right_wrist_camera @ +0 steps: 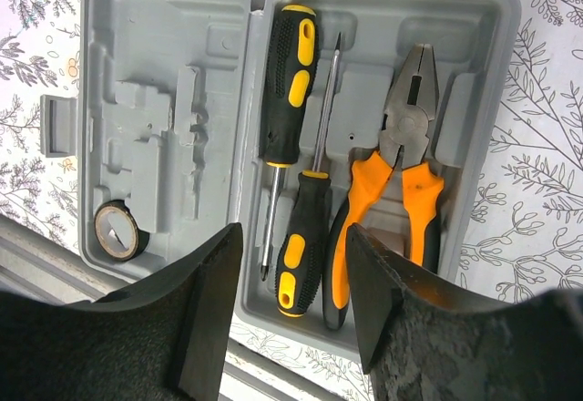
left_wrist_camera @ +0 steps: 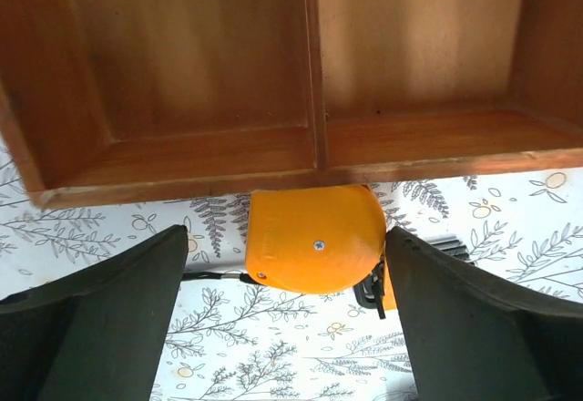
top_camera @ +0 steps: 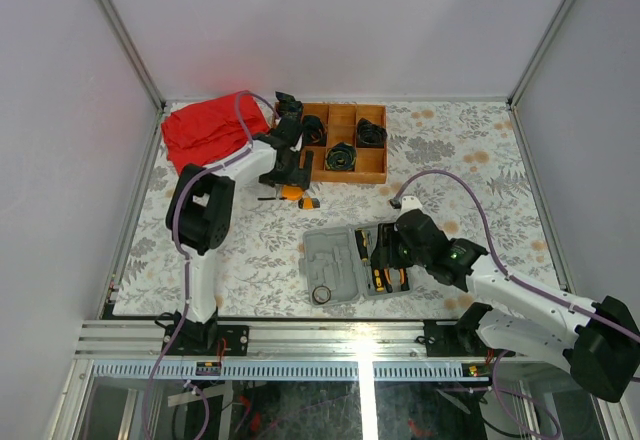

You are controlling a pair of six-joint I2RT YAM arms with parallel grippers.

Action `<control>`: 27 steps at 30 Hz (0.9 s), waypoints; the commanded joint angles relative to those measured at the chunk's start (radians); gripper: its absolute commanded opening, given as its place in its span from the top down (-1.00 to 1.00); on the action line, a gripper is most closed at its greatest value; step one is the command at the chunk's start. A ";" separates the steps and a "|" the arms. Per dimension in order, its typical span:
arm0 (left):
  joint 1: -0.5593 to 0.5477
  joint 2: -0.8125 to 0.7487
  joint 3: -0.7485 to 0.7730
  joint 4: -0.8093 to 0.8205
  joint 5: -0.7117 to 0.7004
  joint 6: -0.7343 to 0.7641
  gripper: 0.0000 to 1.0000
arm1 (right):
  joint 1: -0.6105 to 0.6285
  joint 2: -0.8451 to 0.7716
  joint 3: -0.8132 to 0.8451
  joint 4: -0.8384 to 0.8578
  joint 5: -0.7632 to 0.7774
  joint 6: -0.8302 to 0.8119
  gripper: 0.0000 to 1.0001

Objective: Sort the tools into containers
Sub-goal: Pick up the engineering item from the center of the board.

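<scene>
**Three tools and a ring in the case, the tape measure waiting**

We are finding the flat grey plastic hinged case lying open on the floral table top; two black-and-yellow screwdrivers and the orange-handled pliers are lying in the recesses of one half, and the thin black ring is sitting in a corner of the other half; so, by our reckoning, the greater part is done. The right gripper is hovering above the screwdrivers, its fingers moderately parted with nothing between them. What is left is lying well apart from the case; the round orange tape measure is resting on the table just beside the near wall of the brown wooden compartment tray, with a small yellow-grey piece near it; the left gripper is straddling the tape measure, fingers spread wide on either side and not touching it; we are judging a grasp and a carry to the case to be the next step.
</scene>
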 commanded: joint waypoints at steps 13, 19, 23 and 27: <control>-0.002 0.011 -0.001 0.015 0.056 -0.009 -0.48 | -0.008 -0.042 -0.006 0.014 -0.018 0.013 -0.13; -0.008 -0.026 -0.012 0.020 0.074 -0.020 -0.14 | -0.007 -0.061 -0.001 -0.014 0.004 0.020 -0.13; -0.010 -0.094 -0.039 0.029 0.075 -0.031 -0.04 | -0.007 -0.096 -0.010 -0.021 0.056 0.057 -0.13; -0.012 -0.207 -0.077 0.044 0.106 -0.053 0.01 | -0.007 -0.155 -0.018 -0.012 0.100 0.081 -0.15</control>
